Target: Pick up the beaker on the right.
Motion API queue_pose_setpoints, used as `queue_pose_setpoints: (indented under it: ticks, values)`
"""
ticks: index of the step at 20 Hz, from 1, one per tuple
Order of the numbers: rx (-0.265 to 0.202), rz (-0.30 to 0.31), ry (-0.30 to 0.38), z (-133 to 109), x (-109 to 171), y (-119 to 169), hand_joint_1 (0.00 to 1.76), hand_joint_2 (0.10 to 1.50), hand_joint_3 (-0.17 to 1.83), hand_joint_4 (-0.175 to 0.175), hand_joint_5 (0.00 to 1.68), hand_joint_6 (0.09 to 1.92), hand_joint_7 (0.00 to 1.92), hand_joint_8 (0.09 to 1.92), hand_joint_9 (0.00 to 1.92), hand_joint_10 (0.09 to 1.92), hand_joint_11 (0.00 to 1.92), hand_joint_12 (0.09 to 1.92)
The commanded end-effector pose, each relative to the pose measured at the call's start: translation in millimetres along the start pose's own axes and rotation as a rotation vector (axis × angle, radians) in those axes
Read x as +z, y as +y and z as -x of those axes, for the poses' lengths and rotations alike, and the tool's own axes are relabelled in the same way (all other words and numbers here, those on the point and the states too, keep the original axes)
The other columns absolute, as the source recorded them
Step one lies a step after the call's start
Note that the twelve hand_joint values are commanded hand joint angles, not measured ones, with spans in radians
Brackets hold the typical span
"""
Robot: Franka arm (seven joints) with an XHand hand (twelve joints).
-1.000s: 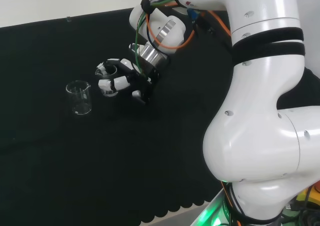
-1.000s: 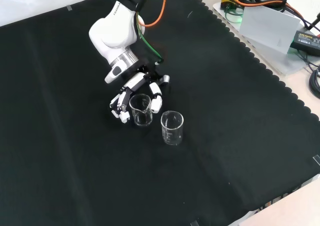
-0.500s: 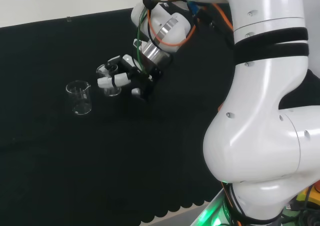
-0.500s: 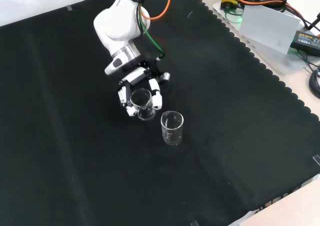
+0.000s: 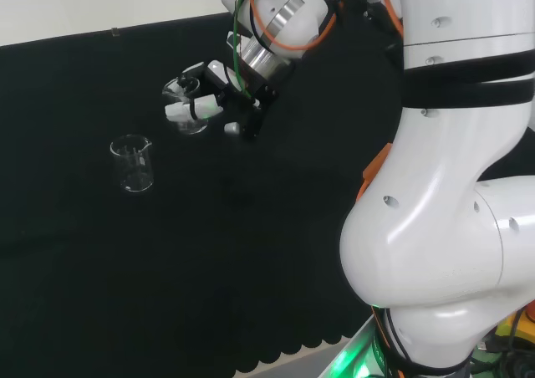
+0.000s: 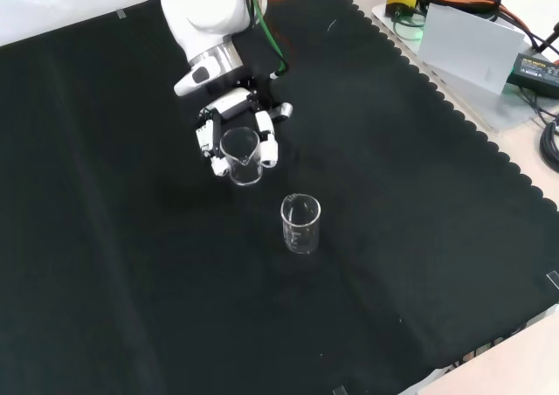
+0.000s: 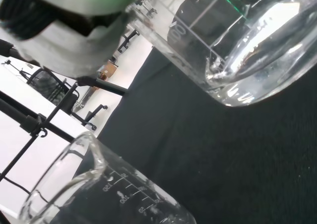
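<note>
Second beaker upright on black cloth.

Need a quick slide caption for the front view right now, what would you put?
Robot hand curled round a clear beaker, held above the black cloth, while a second beaker stands on the cloth nearby.

Clear glossy glass beakers on matt black cloth.

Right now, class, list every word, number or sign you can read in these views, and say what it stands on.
On the held beaker in the robot hand: printed scale lines and numerals, too blurred to quote.
On the standing beaker: a scale with small numerals, not clear enough to quote.
On the black power adapter: a label, too small to read.
No text can be read with certainty.
</note>
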State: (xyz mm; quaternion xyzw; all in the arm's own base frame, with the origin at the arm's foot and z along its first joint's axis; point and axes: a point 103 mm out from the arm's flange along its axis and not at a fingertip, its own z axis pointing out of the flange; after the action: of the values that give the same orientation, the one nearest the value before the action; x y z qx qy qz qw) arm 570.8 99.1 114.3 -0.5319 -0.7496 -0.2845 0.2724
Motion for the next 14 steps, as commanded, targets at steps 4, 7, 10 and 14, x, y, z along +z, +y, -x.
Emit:
queue_pose_setpoints:
  ticks: [4,7,10,14]
  values:
    - [-0.027,-0.024,-0.065,-25.2,-21.8,-20.5,1.16,0.73,0.44,0.109,1.4,0.35,1.78,0.09,1.67,0.09,1.33,0.76]
    - [-0.042,-0.041,-0.093,-37.0,-28.5,-26.2,1.16,0.73,0.44,0.108,1.4,0.35,1.79,0.09,1.68,0.09,1.33,0.76]
    - [-0.053,-0.059,-0.119,-43.8,-30.9,-28.9,1.16,0.73,0.45,0.108,1.4,0.35,1.79,0.09,1.68,0.09,1.32,0.75]
    - [-0.059,-0.075,-0.131,-49.2,-30.0,-32.6,1.16,0.73,0.45,0.109,1.4,0.35,1.79,0.09,1.68,0.09,1.32,0.75]
